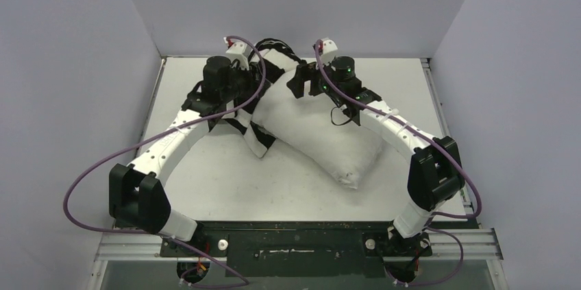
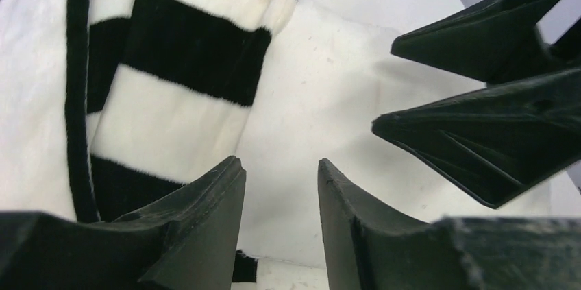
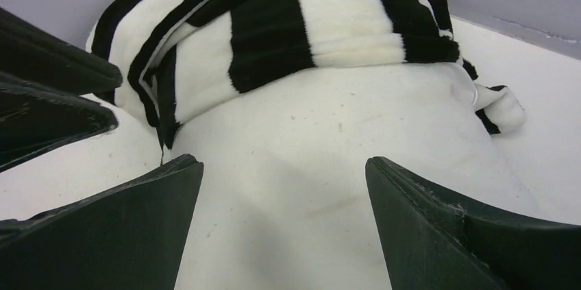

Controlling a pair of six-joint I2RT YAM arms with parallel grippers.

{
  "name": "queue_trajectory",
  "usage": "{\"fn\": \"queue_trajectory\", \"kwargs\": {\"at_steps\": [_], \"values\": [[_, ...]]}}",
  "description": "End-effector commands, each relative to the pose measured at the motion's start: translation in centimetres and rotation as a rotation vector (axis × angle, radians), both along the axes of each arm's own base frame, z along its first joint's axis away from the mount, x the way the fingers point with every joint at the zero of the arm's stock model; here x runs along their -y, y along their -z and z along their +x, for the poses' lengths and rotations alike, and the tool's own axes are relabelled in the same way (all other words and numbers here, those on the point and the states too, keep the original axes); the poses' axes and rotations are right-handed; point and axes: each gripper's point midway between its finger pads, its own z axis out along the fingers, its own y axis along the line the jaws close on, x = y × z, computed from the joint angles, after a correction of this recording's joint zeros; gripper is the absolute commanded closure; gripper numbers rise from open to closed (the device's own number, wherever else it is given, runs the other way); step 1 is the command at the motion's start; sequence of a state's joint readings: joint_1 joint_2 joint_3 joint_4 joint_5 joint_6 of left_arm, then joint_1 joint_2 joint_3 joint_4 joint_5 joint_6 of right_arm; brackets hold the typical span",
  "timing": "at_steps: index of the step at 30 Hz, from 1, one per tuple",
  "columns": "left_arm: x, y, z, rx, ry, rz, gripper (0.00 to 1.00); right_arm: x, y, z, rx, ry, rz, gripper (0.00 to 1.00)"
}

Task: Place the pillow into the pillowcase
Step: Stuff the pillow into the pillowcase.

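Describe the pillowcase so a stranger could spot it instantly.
Start at the white table, where a plump off-white pillow lies diagonally across the middle. The pillowcase is the thin cloth bunched over the pillow's far-left end, one flap hanging down beside it. It alone has broad black and white stripes; the pillow is plain.
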State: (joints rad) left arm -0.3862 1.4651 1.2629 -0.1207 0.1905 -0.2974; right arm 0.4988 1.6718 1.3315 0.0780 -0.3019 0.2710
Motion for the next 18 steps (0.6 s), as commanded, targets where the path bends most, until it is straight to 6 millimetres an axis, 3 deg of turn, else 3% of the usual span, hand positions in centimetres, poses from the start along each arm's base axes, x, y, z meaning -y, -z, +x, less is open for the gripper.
{"fn": "queue_trajectory", "kwargs": {"at_steps": [1, 4, 7, 10, 14, 16, 18], "values": [[0.0, 0.0, 1.7, 0.061, 0.006, -0.004, 0.61, 0.0, -1.9, 0.2, 0.098, -0.077, -0.087, 0.07], [0.3, 0.2, 2.9, 0.109, 0.008, -0.008, 0.62, 0.3, -1.0, 1.0, 0.088, -0.084, -0.088, 0.06], [0.6, 1.1, 4.4, 0.131, 0.001, 0.007, 0.57, 0.4, 0.3, 2.0, 0.078, -0.091, -0.096, 0.06], [1.2, 3.0, 5.9, 0.116, 0.006, 0.015, 0.5, -0.4, 2.3, 2.5, 0.059, -0.124, -0.102, 0.05], [1.6, 6.5, 7.6, 0.053, -0.009, 0.041, 0.5, -2.1, 5.3, 2.8, 0.013, -0.176, -0.063, 0.05], [1.9, 7.0, 7.8, 0.046, -0.001, 0.039, 0.66, -3.2, 7.1, 2.9, -0.022, -0.207, -0.048, 0.09], [2.4, 6.0, 7.4, 0.059, 0.008, 0.014, 0.93, -4.4, 8.6, 2.8, -0.061, -0.225, -0.029, 0.23]]}}
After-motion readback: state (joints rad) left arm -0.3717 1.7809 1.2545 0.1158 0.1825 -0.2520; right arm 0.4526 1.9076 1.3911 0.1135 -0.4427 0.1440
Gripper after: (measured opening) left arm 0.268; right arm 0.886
